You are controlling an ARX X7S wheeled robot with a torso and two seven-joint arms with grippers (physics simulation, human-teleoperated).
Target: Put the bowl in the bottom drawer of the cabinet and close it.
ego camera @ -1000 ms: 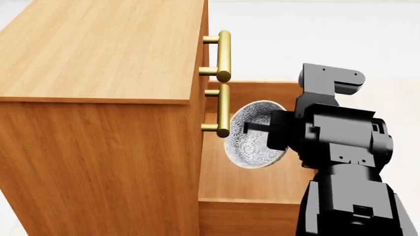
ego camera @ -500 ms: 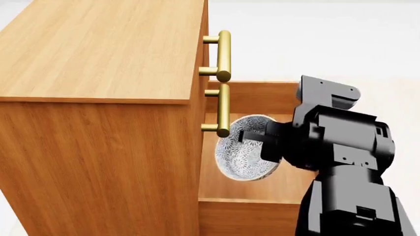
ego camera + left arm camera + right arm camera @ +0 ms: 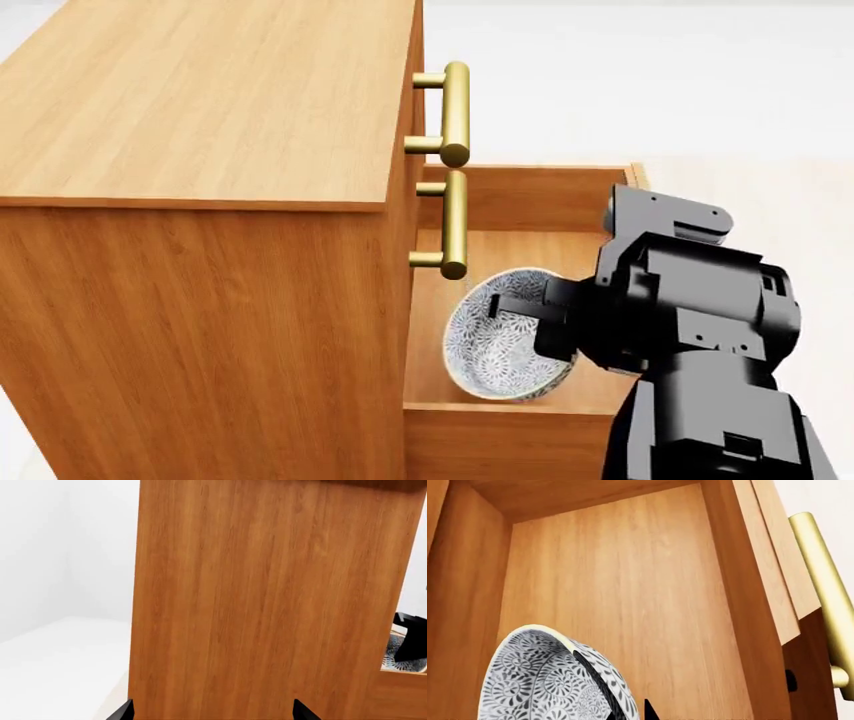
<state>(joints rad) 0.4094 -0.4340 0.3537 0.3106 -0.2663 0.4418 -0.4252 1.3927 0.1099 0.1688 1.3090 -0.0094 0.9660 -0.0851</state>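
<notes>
The bowl [image 3: 497,338], patterned blue-grey with a pale rim, hangs tilted on its side just above the floor of the open bottom drawer [image 3: 521,196]. My right gripper [image 3: 515,303] is shut on the bowl's wall. In the right wrist view one finger [image 3: 592,676] lies inside the bowl [image 3: 537,680], the other fingertip shows outside it, and the drawer's bare floor [image 3: 627,580] lies behind. The orange-brown cabinet [image 3: 200,100] fills the left. My left gripper [image 3: 212,712] is open, its tips spread before the cabinet's side panel [image 3: 267,600].
Two brass bar handles [image 3: 455,110] of the upper drawers [image 3: 455,225] jut out just above the bowl. A brass handle [image 3: 826,595] also shows in the right wrist view. My right arm [image 3: 694,340] hides the drawer's outer end. Pale floor surrounds the cabinet.
My right gripper has carried the bowl downward, from beside the middle handle to low inside the open drawer. The cabinet and handles have not moved.
</notes>
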